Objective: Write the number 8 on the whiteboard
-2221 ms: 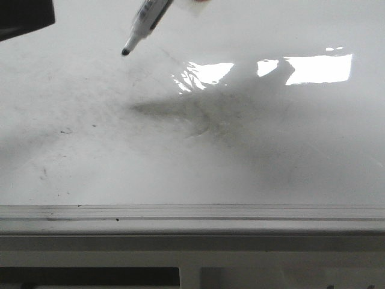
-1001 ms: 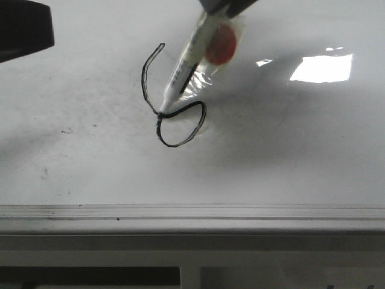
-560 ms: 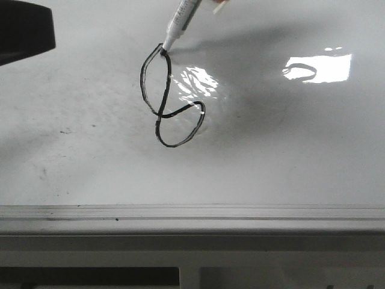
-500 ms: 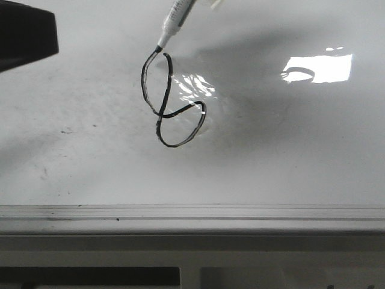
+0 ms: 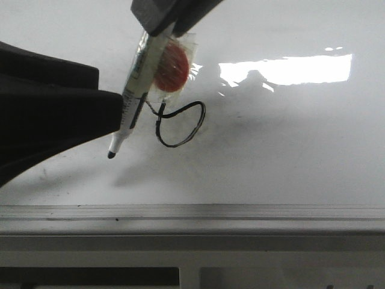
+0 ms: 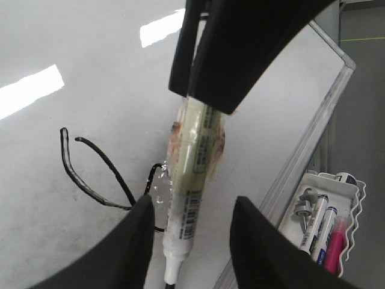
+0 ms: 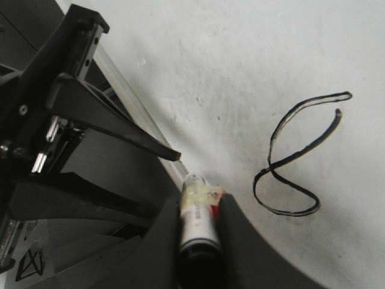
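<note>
Surface: glossy whiteboard (image 5: 289,156) with faint grey smudges, bright window glare on its far right, and a pale metal frame along the near edge.
Room: little shows beyond the board; in the left wrist view a white tray (image 6: 352,198) of spare markers sits just past the frame.
Figure: the 8 (image 7: 295,159) is drawn in wobbly black line left of the board's centre; the lower loop is closed, the upper loop narrow with a small gap at its top.
Marker: marker (image 5: 135,90) hangs tilted, tip clear of the board, near and left of the figure.
Right gripper: right gripper (image 7: 198,226) has its jaws pinching the marker's barrel.
Left gripper: left gripper (image 6: 191,241) sits low at the left with fingers spread either side of the marker tip, touching nothing.
Progress: writing looks essentially done; only the gap atop the upper loop is left, if it matters.
Left to do: probably handing over or putting away the marker.
</note>
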You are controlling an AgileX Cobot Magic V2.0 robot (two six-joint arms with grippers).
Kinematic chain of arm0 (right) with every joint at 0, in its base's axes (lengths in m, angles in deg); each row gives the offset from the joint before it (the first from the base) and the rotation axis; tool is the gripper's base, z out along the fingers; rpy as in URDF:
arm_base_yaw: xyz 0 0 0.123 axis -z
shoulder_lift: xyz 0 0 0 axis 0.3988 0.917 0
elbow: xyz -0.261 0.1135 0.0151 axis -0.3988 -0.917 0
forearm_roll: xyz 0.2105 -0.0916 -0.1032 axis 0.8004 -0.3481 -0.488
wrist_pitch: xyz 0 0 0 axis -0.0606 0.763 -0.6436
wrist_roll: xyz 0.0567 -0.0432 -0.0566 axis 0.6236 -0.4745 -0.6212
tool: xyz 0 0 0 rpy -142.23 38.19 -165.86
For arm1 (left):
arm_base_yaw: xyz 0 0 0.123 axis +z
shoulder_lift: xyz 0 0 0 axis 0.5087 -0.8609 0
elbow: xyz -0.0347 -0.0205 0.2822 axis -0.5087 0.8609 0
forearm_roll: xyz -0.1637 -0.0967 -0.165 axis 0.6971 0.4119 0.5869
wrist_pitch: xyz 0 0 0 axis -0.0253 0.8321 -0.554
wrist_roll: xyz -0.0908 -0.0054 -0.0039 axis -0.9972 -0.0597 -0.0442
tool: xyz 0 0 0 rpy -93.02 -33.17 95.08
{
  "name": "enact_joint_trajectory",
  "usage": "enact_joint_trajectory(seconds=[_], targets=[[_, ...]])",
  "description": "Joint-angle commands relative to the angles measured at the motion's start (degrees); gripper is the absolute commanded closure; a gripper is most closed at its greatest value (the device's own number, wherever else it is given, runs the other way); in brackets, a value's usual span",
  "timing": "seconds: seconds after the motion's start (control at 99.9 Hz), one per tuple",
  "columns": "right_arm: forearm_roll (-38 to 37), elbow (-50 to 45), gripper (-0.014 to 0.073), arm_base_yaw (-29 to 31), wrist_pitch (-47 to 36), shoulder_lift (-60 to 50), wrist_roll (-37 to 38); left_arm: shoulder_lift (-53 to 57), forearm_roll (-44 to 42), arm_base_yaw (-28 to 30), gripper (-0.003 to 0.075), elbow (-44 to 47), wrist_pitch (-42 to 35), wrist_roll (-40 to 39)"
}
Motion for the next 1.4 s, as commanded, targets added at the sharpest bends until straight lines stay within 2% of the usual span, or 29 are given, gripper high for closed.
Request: enact_joint_trajectory(seconds=[0.0,0.22,0.29,0.42,0.5,0.65,0.72,0.87,0.971,1.141,1.391], targets=[[1.3,1.7,0.0646,-0.6,-4.0,-1.2,0.5,-0.2,0.3,-0.4,0.0436,-1.3,-5.3,-1.1],[3.4,1.7,0.0646,-1.3,-4.0,-1.2,0.7,-1.2,0.8,-0.4,0.0461,-1.3,-5.3,-1.5],[4.0,1.7,0.0646,-1.3,-4.0,-1.2,0.7,-1.2,2.6,-0.4,0.0535,-1.3,-5.1,-1.5],[4.4,1.7,0.0645,-1.3,-4.0,-1.2,0.7,-1.2,3.9,-0.4,0.0744,-1.3,-4.9,-1.5],[4.4,1.7,0.0591,-1.3,-4.0,-1.2,0.7,-1.2,3.9,-0.4,0.0741,-1.3,-5.0,-1.5],[4.4,1.7,0.0287,-1.1,-4.5,-1.2,0.7,-1.2,4.2,-0.4,0.0741,-1.3,-5.4,-1.5],[4.4,1.7,0.0217,-1.1,-4.4,-1.2,0.7,-1.2,6.8,-0.4,0.0741,-1.3,-5.4,-2.0],[4.4,1.7,0.0220,-1.1,-3.3,-1.2,0.7,-1.2,22.0,-0.4,0.0741,-1.3,-4.3,-7.6],[4.4,1.7,0.0220,-1.1,-2.7,-1.2,0.7,-1.2,32.3,-0.4,0.0741,-1.3,-0.7,-9.1],[4.4,1.7,0.0220,-1.1,-2.5,-1.2,0.7,-1.2,33.2,-0.4,0.0741,-1.4,4.3,-11.5],[4.4,1.7,0.0220,-1.1,-2.6,-1.2,0.7,-1.2,31.8,-0.4,0.0741,-1.7,4.3,-13.4]])
